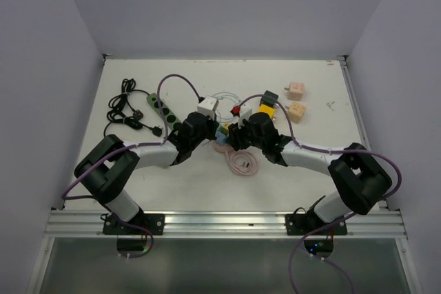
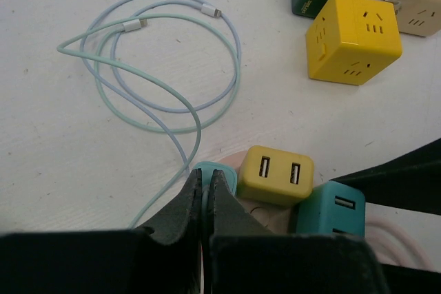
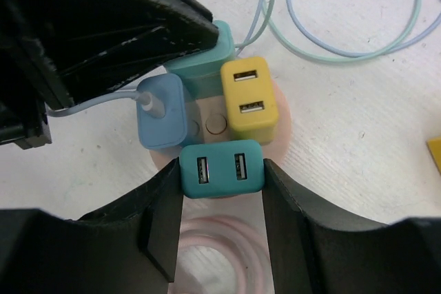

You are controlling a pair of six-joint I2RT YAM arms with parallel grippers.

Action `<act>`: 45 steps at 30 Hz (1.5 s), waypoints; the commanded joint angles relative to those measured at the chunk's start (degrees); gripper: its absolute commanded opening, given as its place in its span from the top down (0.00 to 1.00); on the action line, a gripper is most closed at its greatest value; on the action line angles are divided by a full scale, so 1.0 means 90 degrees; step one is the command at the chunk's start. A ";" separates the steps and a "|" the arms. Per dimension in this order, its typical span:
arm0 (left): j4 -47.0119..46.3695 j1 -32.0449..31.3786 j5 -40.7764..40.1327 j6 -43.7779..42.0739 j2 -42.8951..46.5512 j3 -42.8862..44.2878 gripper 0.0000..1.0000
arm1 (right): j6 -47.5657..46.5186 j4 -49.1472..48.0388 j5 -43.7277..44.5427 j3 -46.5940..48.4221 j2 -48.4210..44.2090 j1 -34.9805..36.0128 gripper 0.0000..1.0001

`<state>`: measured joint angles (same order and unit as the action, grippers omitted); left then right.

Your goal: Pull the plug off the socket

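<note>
White tabletop [image 1: 193, 187], pale grey walls [image 1: 227, 5], teal socket block in right pincer [image 3: 222, 177]

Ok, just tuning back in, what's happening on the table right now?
The right gripper is closed on the teal block of the round pink socket, next to its yellow and light blue blocks. The left gripper, fingers together, has its tips at the mint block on the opposite side, seemingly to pull the cable's plug out. No plug is out yet.
</note>
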<state>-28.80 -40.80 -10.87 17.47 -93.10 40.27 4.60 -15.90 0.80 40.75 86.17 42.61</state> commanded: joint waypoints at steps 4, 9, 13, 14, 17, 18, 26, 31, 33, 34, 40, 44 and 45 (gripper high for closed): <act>0.1491 0.0011 -0.0061 -0.0008 -0.0349 -0.0412 1.00 | 0.1012 -0.0743 -0.1524 0.0208 0.0064 -0.0604 0.94; 0.1510 0.0011 -0.0100 -0.0027 -0.0300 -0.0402 1.00 | 0.0321 -0.0237 -0.0697 0.0364 -0.0092 0.0010 0.93; 0.1530 0.0011 -0.0139 -0.0037 -0.0261 -0.0393 1.00 | -0.0306 0.0097 0.0359 0.0472 -0.0199 0.0646 0.93; 0.1559 0.0011 -0.0197 -0.0047 -0.0251 -0.0393 1.00 | -0.0296 0.0000 0.0506 0.0366 -0.0287 0.0675 0.92; 0.1579 0.0011 -0.0227 -0.0057 -0.0183 -0.0422 1.00 | -0.0219 -0.0137 0.0760 0.0199 -0.0414 0.0685 0.92; 0.1579 0.0011 -0.0227 -0.0067 -0.0164 -0.0422 1.00 | -0.0218 -0.0176 0.0800 0.0160 -0.0492 0.0685 0.91; 0.1549 0.0011 -0.0237 -0.0086 0.0022 -0.0490 1.00 | 0.0631 -0.0186 0.0527 0.0228 -0.0512 0.0345 0.89; 0.1539 0.0011 -0.0217 -0.0086 0.0139 -0.0549 1.00 | 0.1440 -0.0284 0.0215 -0.0308 -0.1068 -0.0445 0.88; 0.1501 0.0011 -0.0227 -0.0037 0.0198 -0.0578 0.96 | 0.1939 -0.0352 0.0107 -0.0737 -0.1419 -0.1070 0.87; 0.1481 0.0011 -0.0218 -0.0037 0.0256 -0.0597 0.95 | 0.2046 -0.0333 0.0174 -0.0865 -0.1527 -0.1237 0.88; 0.1461 0.0021 -0.0198 -0.0096 0.0432 -0.0617 0.89 | 0.3110 0.0242 0.0799 -0.1383 -0.2143 -0.2497 0.85; 0.1471 0.0021 -0.0227 -0.0096 0.0549 -0.0695 0.85 | 0.3668 0.0896 0.1054 -0.1189 -0.1968 -0.3413 0.82; 0.1471 0.0011 -0.0198 -0.0096 0.0559 -0.0705 0.85 | 0.3794 0.1052 0.1025 -0.1101 -0.1861 -0.3590 0.82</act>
<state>-25.61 -40.80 -12.25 17.37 -87.59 36.75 31.92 -10.92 7.14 28.38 68.40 14.79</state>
